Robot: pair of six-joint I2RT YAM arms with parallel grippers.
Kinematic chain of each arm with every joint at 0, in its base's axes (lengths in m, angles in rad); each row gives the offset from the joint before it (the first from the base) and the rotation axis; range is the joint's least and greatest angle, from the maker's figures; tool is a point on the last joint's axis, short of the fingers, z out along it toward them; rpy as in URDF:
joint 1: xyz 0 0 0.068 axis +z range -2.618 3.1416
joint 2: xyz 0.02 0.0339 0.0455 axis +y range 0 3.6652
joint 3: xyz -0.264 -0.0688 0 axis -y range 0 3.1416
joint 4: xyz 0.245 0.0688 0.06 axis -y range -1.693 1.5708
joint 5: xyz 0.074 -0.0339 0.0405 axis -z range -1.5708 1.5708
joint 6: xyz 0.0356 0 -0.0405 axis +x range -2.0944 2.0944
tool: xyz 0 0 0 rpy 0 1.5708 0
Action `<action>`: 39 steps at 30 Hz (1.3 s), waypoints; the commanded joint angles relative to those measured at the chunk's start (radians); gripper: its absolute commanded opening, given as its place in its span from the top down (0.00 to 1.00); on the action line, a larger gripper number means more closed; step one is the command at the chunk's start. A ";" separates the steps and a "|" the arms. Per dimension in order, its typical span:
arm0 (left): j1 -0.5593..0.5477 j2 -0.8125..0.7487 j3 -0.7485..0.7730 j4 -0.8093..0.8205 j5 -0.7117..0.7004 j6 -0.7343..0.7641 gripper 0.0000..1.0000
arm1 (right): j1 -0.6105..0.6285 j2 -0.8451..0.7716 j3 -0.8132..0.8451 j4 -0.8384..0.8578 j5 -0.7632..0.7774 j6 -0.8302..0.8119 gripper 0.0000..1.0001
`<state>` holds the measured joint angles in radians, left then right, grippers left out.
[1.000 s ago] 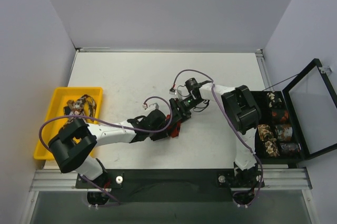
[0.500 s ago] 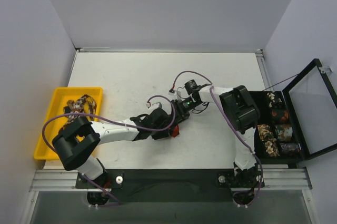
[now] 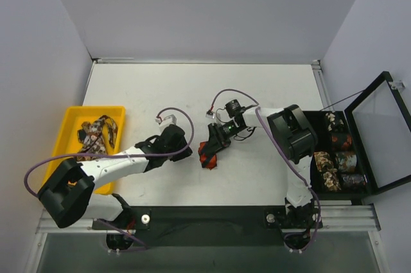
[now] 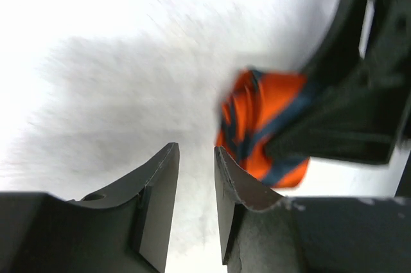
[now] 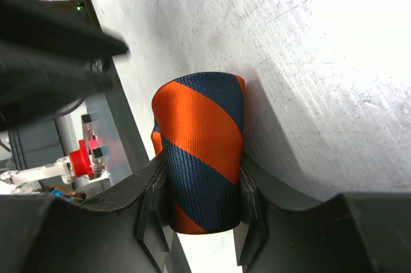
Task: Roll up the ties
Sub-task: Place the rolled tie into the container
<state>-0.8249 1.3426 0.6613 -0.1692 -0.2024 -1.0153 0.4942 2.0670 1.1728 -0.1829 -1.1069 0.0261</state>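
While left pincer stands ajar, empty, right pincer clamps tie, roll-axis along jaws.

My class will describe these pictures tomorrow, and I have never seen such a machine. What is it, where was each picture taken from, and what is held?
These are two robot arms at the near edge of a white table, each ending in a two-fingered pincer. The wide picture looks down from above; the other two come from wrist cameras. The right pincer grips a rolled orange-and-navy tie. The left pincer is empty, jaws slightly apart. A yellow tray holds loose ties; an open black box holds rolled ties.
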 commanded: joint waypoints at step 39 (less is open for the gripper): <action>0.093 0.225 -0.055 0.455 0.287 -0.042 0.67 | 0.038 -0.015 -0.087 0.132 0.065 0.112 0.65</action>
<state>-0.7311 1.5703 0.6083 0.2001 0.0616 -1.0527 0.5076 2.0457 1.1137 -0.0593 -1.1252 0.1566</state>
